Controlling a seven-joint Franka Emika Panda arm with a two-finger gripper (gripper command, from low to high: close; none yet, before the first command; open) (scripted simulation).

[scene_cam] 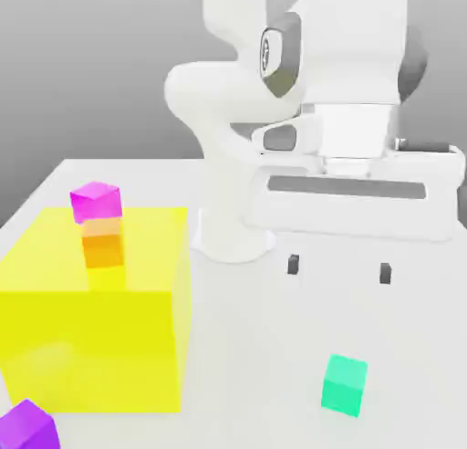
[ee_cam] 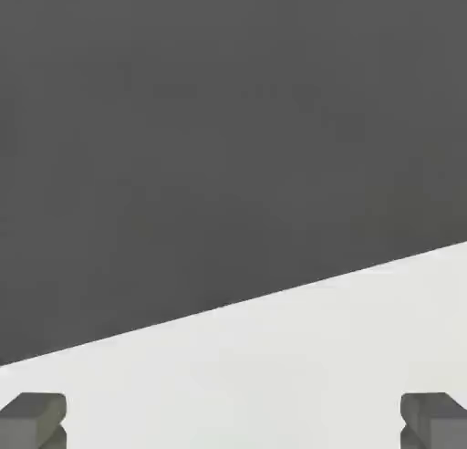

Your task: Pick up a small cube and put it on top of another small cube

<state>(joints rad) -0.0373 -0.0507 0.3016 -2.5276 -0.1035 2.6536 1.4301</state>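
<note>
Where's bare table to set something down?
Between the yellow block and green cube; also between the robot's base and that cube. Crowded: the yellow block's top, with magenta and orange cubes.

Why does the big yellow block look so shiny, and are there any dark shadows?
Exterior view: the yellow block has a pale, glossy patch low on its front, maybe a reflection; the white table is very bright, without strong dark shadows. Hand view: plain dark grey beside white, no glare spots.
</note>
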